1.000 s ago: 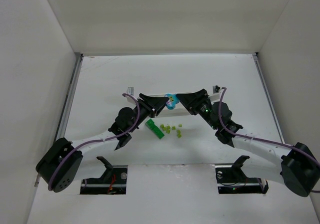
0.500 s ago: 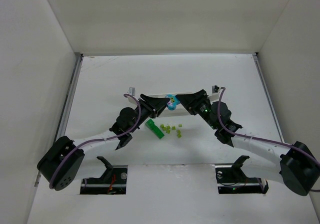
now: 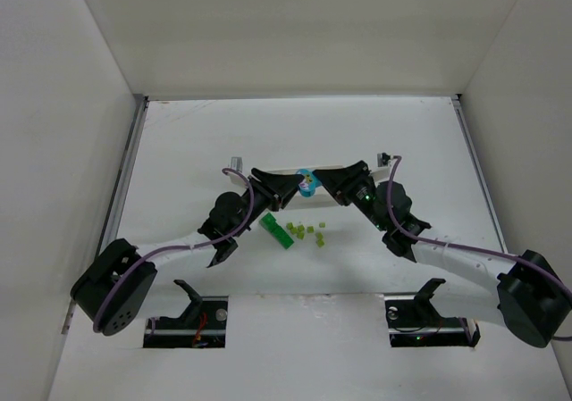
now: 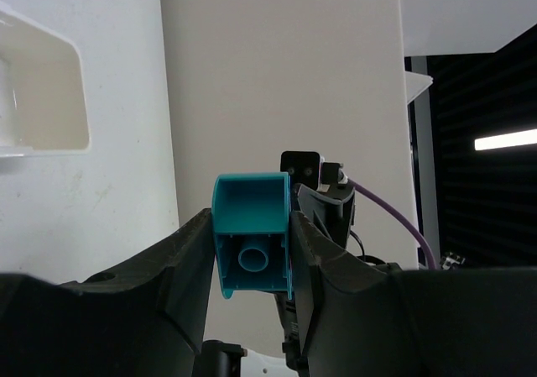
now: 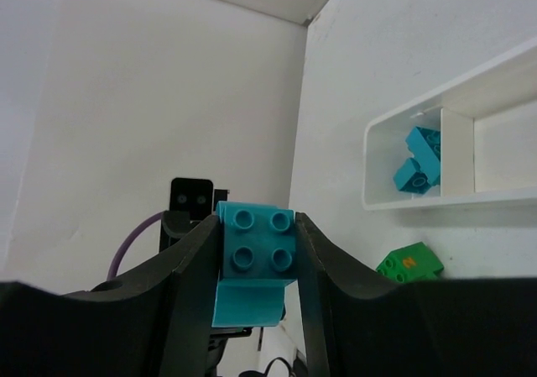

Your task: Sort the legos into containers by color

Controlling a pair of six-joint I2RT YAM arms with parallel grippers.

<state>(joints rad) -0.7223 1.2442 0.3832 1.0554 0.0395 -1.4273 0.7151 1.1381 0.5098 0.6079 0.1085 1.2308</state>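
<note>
Both grippers meet in mid-air over the table, each shut on one end of the cyan-blue stack [image 3: 308, 183]. My left gripper [image 3: 292, 185] grips its hollow underside end [image 4: 252, 234]. My right gripper [image 3: 324, 180] grips the studded end [image 5: 256, 247], and a second cyan piece [image 5: 247, 303] hangs below it. The long white tray [image 3: 288, 171] lies just behind the grippers, mostly hidden by them. The right wrist view shows one compartment [image 5: 436, 199] holding two cyan bricks [image 5: 417, 163]. The green brick [image 3: 276, 231] and several tiny yellow-green pieces [image 3: 308, 232] lie on the table in front.
White walls enclose the table on the left, back and right. The green brick also shows below the tray in the right wrist view [image 5: 409, 264]. An empty tray compartment [image 4: 42, 100] shows in the left wrist view. Two dark openings sit at the near edge.
Both arms have shifted only very slightly. The cyan stack stays held between the two grippers in about the same place.
</note>
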